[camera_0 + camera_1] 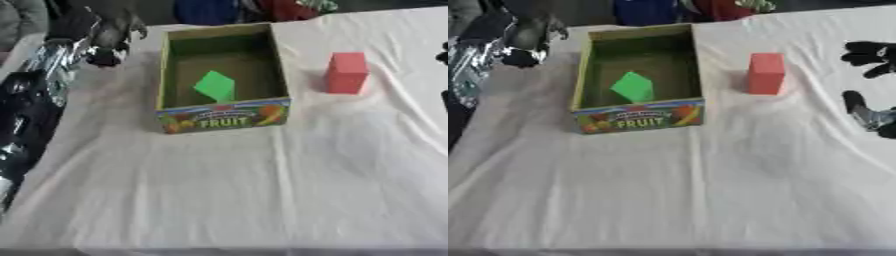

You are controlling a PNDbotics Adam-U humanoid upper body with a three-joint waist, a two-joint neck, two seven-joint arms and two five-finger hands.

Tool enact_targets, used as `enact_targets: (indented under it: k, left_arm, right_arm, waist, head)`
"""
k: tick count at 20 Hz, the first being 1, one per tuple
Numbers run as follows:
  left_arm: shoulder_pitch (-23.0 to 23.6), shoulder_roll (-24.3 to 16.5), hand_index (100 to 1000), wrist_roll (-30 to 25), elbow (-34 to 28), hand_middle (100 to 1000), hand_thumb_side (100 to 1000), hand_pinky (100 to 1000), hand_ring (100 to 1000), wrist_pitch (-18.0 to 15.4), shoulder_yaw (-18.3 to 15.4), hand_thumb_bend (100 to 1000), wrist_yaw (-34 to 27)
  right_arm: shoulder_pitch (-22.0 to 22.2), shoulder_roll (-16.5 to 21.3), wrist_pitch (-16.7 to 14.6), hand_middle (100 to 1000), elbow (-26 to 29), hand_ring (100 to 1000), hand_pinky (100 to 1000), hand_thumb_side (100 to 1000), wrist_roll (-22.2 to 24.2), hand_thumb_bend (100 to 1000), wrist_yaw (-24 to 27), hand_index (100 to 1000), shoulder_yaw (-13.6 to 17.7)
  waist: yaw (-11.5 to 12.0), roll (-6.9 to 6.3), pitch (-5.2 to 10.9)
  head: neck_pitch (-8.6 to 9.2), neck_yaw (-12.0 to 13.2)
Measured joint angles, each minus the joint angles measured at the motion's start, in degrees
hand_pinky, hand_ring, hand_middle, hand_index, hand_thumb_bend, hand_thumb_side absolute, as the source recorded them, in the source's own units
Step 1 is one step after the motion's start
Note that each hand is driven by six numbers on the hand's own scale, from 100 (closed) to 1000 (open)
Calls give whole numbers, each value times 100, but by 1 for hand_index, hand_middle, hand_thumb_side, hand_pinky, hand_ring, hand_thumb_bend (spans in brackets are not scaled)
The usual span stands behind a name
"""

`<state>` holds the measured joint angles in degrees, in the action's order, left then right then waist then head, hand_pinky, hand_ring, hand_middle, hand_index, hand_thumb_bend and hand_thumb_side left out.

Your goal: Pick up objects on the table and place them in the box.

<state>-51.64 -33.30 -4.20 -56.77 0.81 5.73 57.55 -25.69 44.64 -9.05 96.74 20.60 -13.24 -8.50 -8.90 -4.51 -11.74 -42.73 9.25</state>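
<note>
Here, one green block point(633, 86) already lies tilted inside the box point(639, 118), while one red block point(765, 73) stands on the surface point(710, 190) at the box's 3 o'clock, apparently next. The right hand point(870, 55), at 3 o'clock, hangs relaxed, holding nothing; the left hand point(112, 37), at 10 o'clock, unclear.

we've got a white tablecloth point(262, 190), a red block point(346, 72), a bright green block point(215, 86) in the olive-green box point(222, 119) with colourful fruit print, plus a black right hand point(870, 55).
</note>
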Motion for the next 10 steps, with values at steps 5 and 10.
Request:
enact_targets:
  k: [5,10]
  left_arm:
    - [-183,8,423,-198,-759,300,367,589,345,-157,328,166,-276]
    - [-376,356,439,-404,-1027,316,367,595,362,-268,650,174,-345]
  right_arm:
    - [0,0,-5,851,-20,889,793,378,2,100,0,1000,0]
    - [-11,0,-33,851,-31,889,793,377,25,100,1,1000,-2]
  waist:
    - [5,3,36]
    - [-18,32,76]
  head:
    - [0,-40]
    - [0,-65]
